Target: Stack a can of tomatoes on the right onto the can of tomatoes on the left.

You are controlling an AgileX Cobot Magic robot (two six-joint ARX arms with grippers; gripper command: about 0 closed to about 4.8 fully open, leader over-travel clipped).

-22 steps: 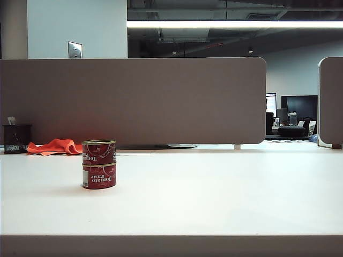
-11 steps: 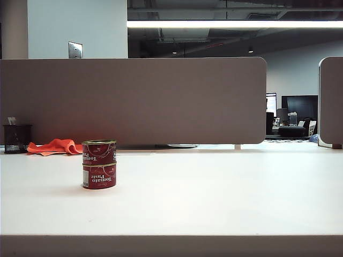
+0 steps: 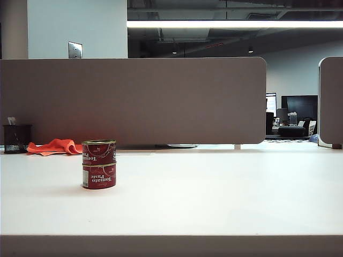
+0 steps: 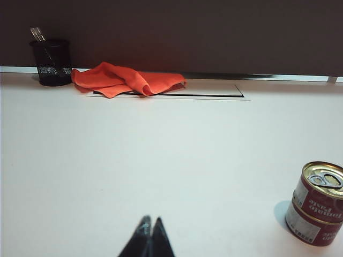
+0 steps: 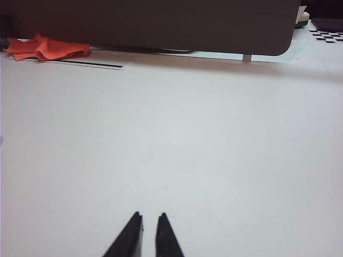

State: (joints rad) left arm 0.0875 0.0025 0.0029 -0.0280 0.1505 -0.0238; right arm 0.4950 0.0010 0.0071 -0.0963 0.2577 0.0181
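Two tomato cans sit stacked, top can (image 3: 98,152) on bottom can (image 3: 99,175), on the left of the white table (image 3: 214,193). Left wrist view: left gripper (image 4: 149,227) closed, empty, stack nearby. Right wrist view: right gripper (image 5: 148,220) nearly closed, empty, over bare table.

A white table (image 3: 214,198) runs back to a grey-brown partition panel (image 3: 134,101), with a second panel (image 3: 330,101) at the right edge. Above, a long fluorescent strip light (image 3: 236,24) glows under a dark open ceiling; a pale wall (image 3: 75,27) carries a metal switch plate (image 3: 75,50), and dark monitors (image 3: 300,110) stand far behind
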